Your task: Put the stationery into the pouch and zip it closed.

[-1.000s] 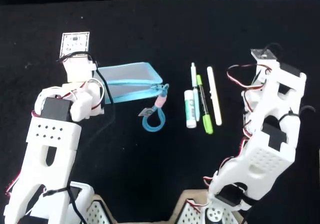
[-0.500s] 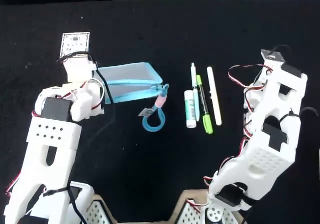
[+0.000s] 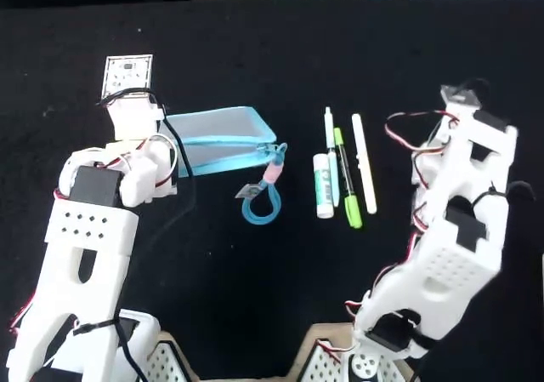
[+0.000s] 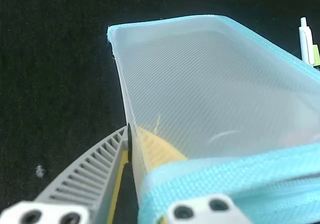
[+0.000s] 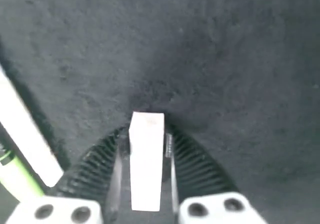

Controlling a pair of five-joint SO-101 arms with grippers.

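Note:
The translucent pouch (image 3: pixel 223 137) with light blue trim lies left of centre, its zip pull on a pink and blue loop (image 3: pixel 262 203). My left gripper (image 3: pixel 163 144) is shut on the pouch's left end; in the left wrist view the pouch wall (image 4: pixel 210 84) is pinched between the fingers (image 4: pixel 95 176). A white pen (image 3: pixel 329 148), a glue stick (image 3: pixel 323 196), a green highlighter (image 3: pixel 347 178) and a white stick (image 3: pixel 365 162) lie side by side at centre. My right gripper (image 5: pixel 146 129) is shut on a small white block (image 5: pixel 146 159), resting on the cloth beside the white stick (image 5: pixel 25 134).
A black cloth (image 3: pixel 280 50) covers the table. A small white board is mounted on the left gripper. The right arm (image 3: pixel 463 195) stands tall just right of the stationery row. Both arm bases (image 3: pixel 340 361) sit at the front edge.
The right arm's upper part has shifted slightly to the right. The left arm, pouch and stationery row have not moved.

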